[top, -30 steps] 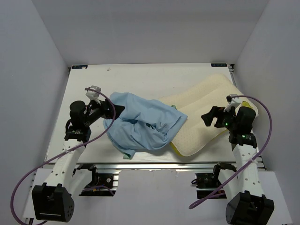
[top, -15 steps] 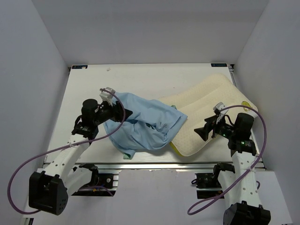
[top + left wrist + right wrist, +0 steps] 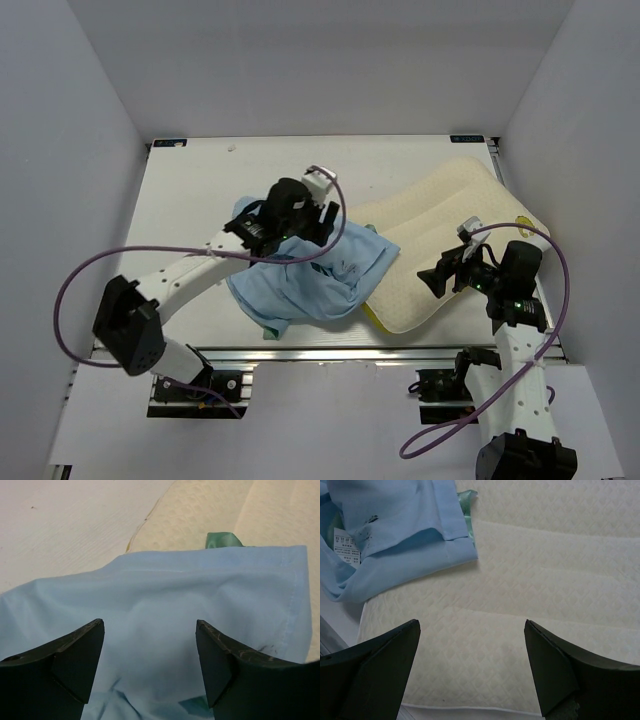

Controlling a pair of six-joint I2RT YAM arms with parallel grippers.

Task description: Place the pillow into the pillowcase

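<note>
The left arm reaches from the near left corner of the white table (image 3: 190, 190) out toward the middle. The left gripper (image 3: 322, 222) hangs over the far right part of the pillowcase (image 3: 300, 275). In the left wrist view its two fingers stand wide apart with nothing between them but light blue cloth below; whether they touch it I cannot tell.

The pillowcase lies crumpled in the middle of the table, blue face up. Its right edge is draped over the near left end of the pillow (image 3: 440, 230). Small patches of its green face (image 3: 222, 540) peek out at that hem, and a white label (image 3: 351, 550) shows in a fold.

The pillow lies slantwise on the right half of the table, outside the pillowcase. The right gripper (image 3: 432, 278) hovers above the pillow's near part, fingers spread wide, holding nothing.
</note>
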